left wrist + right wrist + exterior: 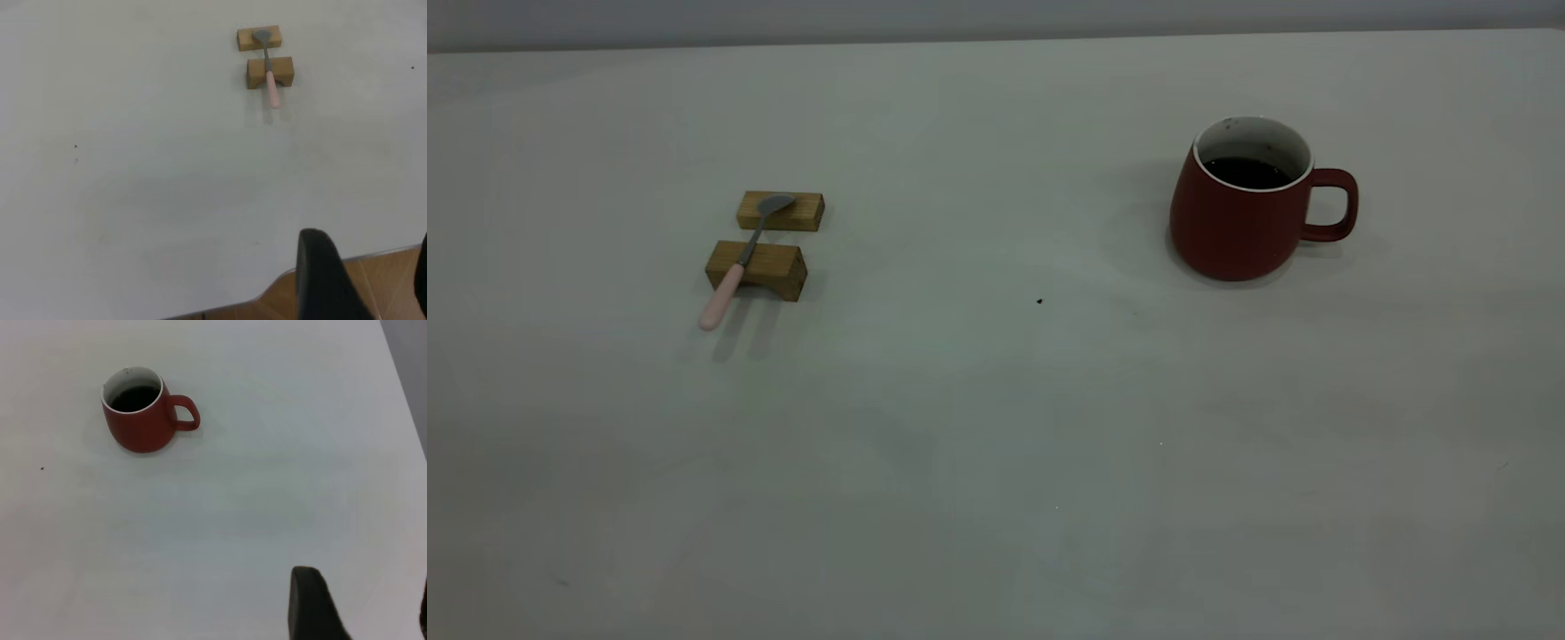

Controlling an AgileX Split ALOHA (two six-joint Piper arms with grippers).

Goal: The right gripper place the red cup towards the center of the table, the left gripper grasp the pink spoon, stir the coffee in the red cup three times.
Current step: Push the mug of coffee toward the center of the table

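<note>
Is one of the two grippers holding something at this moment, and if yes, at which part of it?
Nothing is held. The pink spoon lies across two wooden blocks, and the red cup stands alone on the table.

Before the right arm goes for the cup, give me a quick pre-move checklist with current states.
1. red cup upright on the table: ok.
2. Handle free and facing away from the pink spoon: ok.
3. coffee sits below the rim: ok.
4. Spoon rests across two wooden blocks, pink end overhanging: ok.
5. right gripper open and away from the cup: ok.
6. left gripper open, back at the table edge: ok.
</note>
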